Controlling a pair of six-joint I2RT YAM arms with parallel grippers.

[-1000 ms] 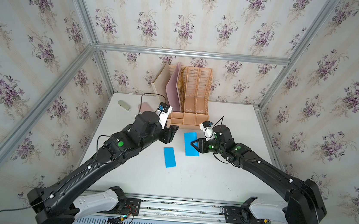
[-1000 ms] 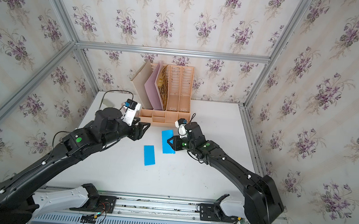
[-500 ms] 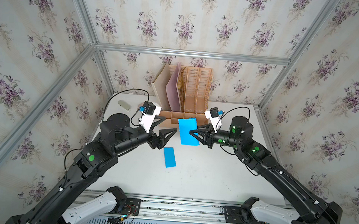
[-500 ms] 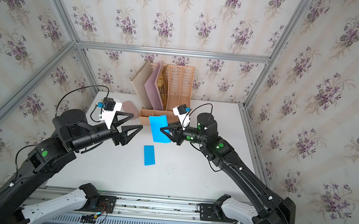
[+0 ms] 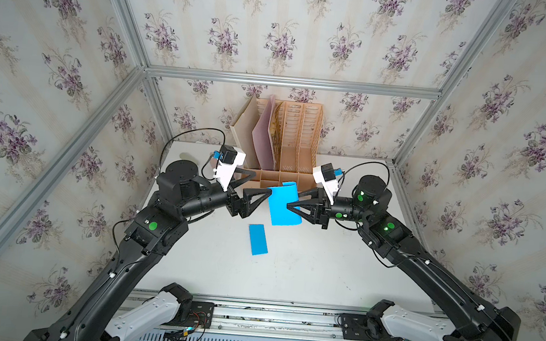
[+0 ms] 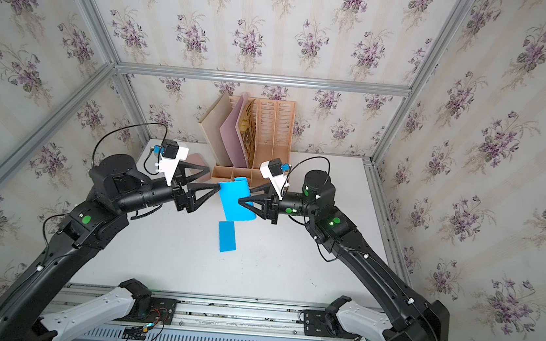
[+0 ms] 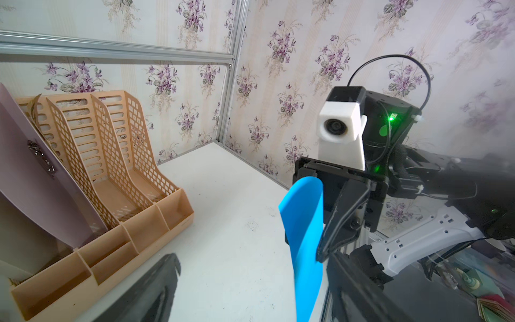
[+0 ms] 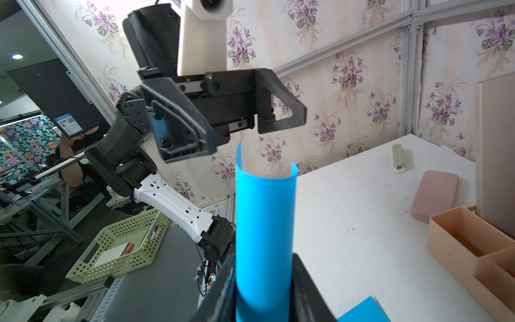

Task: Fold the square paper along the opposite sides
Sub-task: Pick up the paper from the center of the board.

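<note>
The square paper had been lifted off the counter and hung curled, pinched narrowly in the right jaws. The left jaws had spread wide at its free edge — apparently ready to grip the opposite side.

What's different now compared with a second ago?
The right gripper has lifted the blue sheet off the table and holds it curled in the air. The left gripper rose too and now faces the sheet's free edge, jaws wide open, not gripping it. The folded blue strip and the file organizer stayed put.
</note>
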